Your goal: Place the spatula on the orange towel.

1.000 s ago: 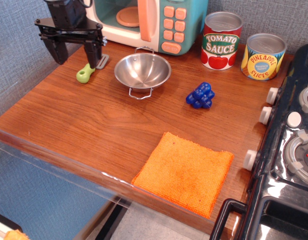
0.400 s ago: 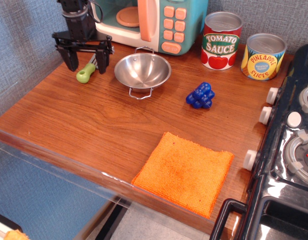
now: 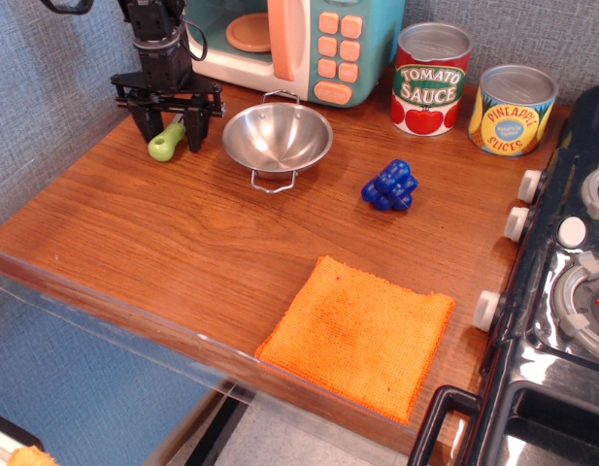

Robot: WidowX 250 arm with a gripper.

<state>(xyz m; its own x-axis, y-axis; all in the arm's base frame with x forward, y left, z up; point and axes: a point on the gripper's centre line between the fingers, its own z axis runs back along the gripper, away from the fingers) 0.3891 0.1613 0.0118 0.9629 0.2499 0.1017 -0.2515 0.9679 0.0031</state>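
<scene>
Claw astride spatula — open

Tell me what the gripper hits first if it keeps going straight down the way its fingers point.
Most likely the table top: the gripper points down with open fingers either side of the spatula's green handle. How much height remains above the table is unclear.

Light: bright, even, from overhead. Shadows: short and soft under the bowl and cans. Glare: white highlights on the glossy black stove and along the desk front edge. Focus: sharp throughout; slight grain.
</scene>
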